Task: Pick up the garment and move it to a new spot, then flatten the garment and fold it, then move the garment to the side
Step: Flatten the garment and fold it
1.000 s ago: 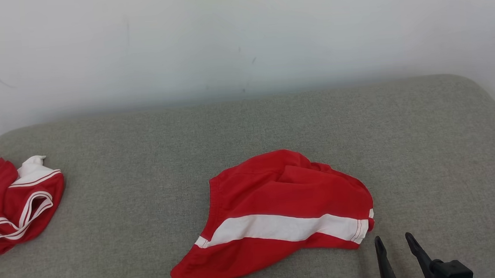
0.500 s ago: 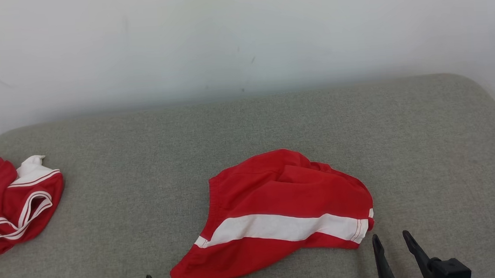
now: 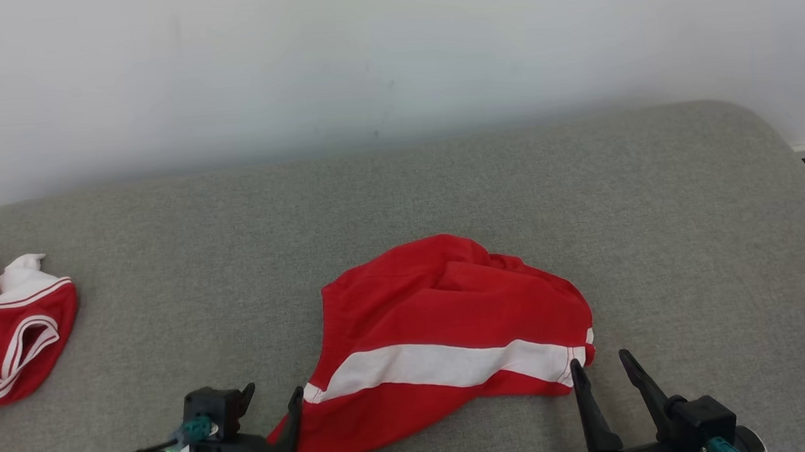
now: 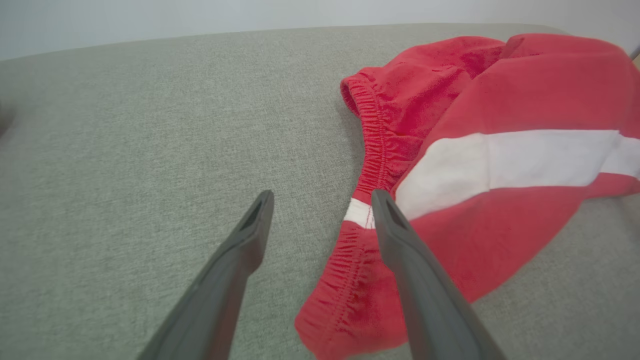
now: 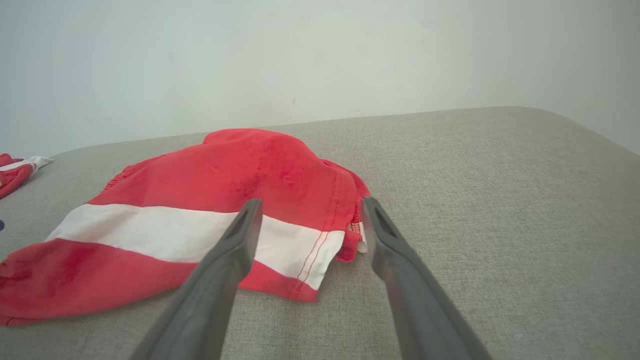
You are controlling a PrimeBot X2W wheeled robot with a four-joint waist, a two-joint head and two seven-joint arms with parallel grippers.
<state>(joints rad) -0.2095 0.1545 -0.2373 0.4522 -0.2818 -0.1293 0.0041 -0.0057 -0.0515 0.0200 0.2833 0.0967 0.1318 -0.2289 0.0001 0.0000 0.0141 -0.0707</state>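
Reaching forward, both arms have advanced on the crumpled red fabric garment with a broad white band point(image 3: 451, 342), which lies in a loose heap near the front middle of the grey woven cushion surface point(image 3: 442, 195); a second ago only finger ends showed at the bottom of the head view, and now the left gripper point(image 3: 271, 393) shows its wrist body too, one finger just beside the garment's lower left edge; the head camera has also shifted a little, so the slight slide of the whole scene is not the cloth moving, and the heap looks unchanged. In the left wrist view the left gripper point(image 4: 322, 195) stands spread wide and empty, one finger over the gathered elastic edge where the white band ends, the other over bare cushion; the right gripper point(image 3: 599, 359) is likewise spread and empty, its tips on either side of the stitched hem corner at the garment's right end. Nothing is gripped yet; the first pick-up seems about to begin, each arm lined up on an opposite end. A second red and white garment point(image 3: 11, 341) lies well apart at the far left.
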